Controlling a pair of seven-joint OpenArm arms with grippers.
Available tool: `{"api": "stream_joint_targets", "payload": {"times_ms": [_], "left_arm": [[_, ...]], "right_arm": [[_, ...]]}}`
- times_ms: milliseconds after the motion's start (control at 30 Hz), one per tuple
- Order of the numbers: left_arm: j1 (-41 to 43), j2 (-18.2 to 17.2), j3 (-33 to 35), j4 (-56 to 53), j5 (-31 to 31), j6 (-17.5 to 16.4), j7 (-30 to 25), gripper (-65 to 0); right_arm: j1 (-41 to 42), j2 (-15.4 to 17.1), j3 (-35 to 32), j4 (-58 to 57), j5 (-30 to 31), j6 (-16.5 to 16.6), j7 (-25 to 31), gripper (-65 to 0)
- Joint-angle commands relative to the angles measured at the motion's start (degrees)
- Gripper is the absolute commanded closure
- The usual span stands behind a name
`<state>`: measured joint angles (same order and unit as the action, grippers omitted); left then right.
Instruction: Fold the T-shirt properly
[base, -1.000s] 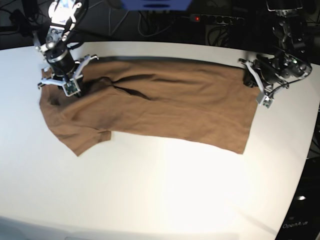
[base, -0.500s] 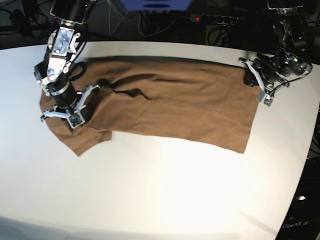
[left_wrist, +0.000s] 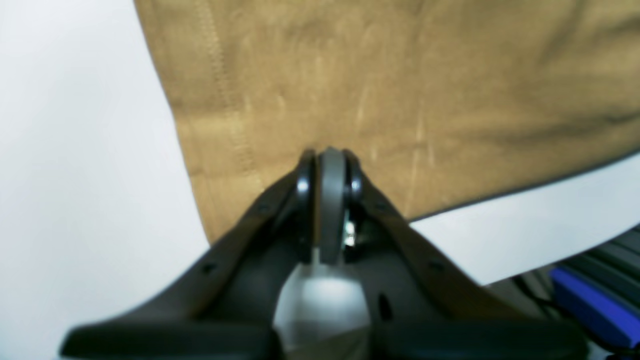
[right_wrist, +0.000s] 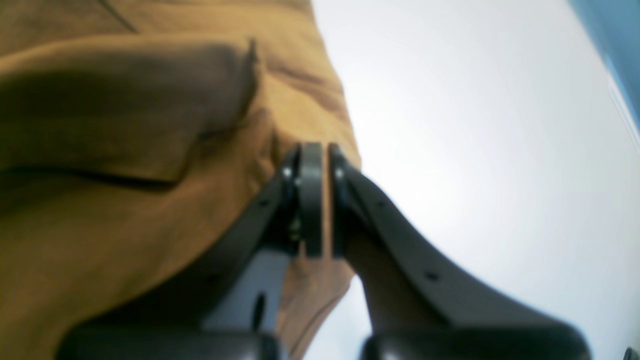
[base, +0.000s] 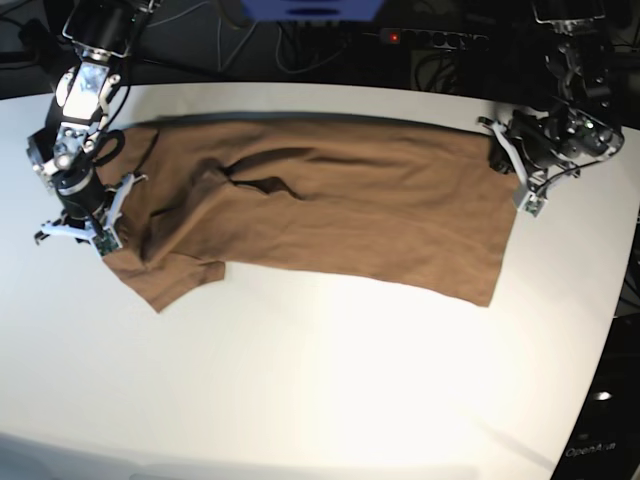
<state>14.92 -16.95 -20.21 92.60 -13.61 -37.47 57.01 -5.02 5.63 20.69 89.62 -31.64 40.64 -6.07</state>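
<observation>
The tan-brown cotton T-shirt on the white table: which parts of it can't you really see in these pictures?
- Tan-brown cotton T-shirt, collar: in the base view, creases and shadow hide it.
- Shirt corner at the left gripper: base view, the gripper body covers it.
- Cloth under the right gripper: right wrist view, blurred and blocked by the black fingers.
- Hem: left wrist view, cut off by the top edge.
- White table: front edge is washed out by glare.

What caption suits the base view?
Both grippers, left and right, hover over opposite ends of a plain tan-brown cotton T-shirt on a white table.
</observation>
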Motion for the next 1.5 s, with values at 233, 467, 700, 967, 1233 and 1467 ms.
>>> {"api": "stream_joint_targets", "payload": {"times_ms": [233,467,700,967,1233,1467], "left_arm": [[-5.4,-0.9,-0.3,8.1,2.2,0.6,7.4,-2.4],[-14.2,1.0,-0.1,7.8,2.6,0.6,11.4,-2.5],[-20.9,0.8,0.3,2.7,2.6,0.6,11.4,-3.3],[-26.0,0.6,0.4,-8.8,2.6,0.6,10.7,-39.9],[-26.3,0.6,0.0,-8.8,2.6,1.2,11.4,-43.0],[-25.9,-1.1,-0.1,-9.4,2.7,1.2,11.2,-43.0]], "right_arm": [[5.6,2.1,-0.4,0.8,0.6,-0.6,1.1,-2.6],[10.9,0.5,-0.3,-1.5,0.6,-0.6,-7.1,-17.0],[14.2,0.2,-0.8,-4.6,0.6,-0.6,-12.7,-26.1],[19.9,0.0,-0.8,-11.3,0.7,-0.6,-20.4,-30.5],[21.0,-3.6,-0.8,-11.8,0.6,-0.6,-21.8,-30.5],[20.9,-4.6,-2.8,-12.0,0.7,-0.6,-22.5,-30.6]]}}
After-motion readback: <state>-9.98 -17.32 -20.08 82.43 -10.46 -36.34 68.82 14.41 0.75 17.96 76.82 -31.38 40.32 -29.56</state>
